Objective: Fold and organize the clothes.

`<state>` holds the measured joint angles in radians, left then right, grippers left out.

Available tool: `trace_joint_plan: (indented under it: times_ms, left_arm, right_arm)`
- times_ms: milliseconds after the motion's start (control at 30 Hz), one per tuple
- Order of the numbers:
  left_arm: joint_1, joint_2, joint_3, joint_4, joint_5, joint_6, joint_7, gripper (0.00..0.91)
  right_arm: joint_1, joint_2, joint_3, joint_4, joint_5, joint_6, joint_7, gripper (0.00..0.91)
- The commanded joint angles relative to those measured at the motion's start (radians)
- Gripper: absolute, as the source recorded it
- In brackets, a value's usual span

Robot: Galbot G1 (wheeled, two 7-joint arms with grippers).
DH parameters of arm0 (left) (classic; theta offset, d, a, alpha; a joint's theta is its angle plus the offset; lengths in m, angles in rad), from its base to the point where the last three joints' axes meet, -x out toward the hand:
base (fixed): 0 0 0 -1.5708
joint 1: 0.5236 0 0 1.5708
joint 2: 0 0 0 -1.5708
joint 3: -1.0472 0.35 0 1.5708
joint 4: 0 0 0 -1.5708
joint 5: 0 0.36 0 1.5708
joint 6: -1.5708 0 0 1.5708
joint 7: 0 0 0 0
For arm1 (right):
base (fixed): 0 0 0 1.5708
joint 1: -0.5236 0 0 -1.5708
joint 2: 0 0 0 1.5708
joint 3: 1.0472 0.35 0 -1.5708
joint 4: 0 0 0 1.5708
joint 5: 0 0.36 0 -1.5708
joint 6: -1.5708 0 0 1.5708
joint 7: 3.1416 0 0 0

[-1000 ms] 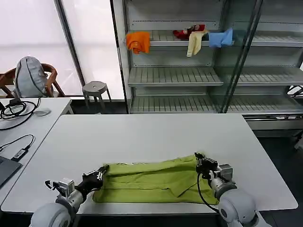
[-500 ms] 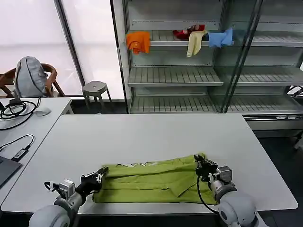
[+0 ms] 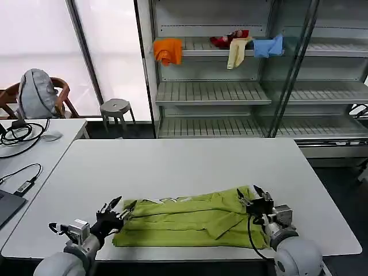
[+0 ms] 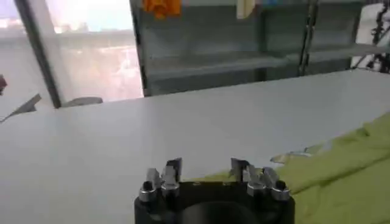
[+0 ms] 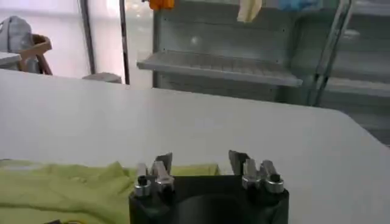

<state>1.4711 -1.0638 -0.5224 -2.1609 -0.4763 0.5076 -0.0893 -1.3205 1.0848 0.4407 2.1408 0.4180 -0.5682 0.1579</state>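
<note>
The T-shirt (image 3: 187,221) is soft, thin yellow-green cloth with a matt face, creased into rumpled ridges along its length. It lies on a table (image 3: 184,167) whose white top looks smooth and hard, with a faint sheen under the window light. The left gripper (image 3: 117,208) and the right gripper (image 3: 256,198) have black, matt bodies that look like plastic, and their fingers (image 4: 172,170) have black tips on grey metal mounts with a dull shine, set with small bright screws. Behind, the shelves (image 3: 213,92) are slatted grey metal. A stool (image 3: 115,107) beside them has a smooth grey seat.
</note>
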Motion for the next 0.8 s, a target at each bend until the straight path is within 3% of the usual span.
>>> trace_joint_plan:
  times_ms: [33,800]
  left_arm:
    - [0.070,-0.008,0.067,-0.015,-0.090,-0.085,-0.338,0.907]
    - [0.062,-0.008,0.202,0.023,0.002,-0.086,-0.365,0.907]
  right_arm:
    - [-0.112,0.007,0.104,0.139,-0.047,0.011,-0.009,0.907]
    - [-0.127,0.009,0.120,0.201,-0.094,0.012,-0.007,0.907]
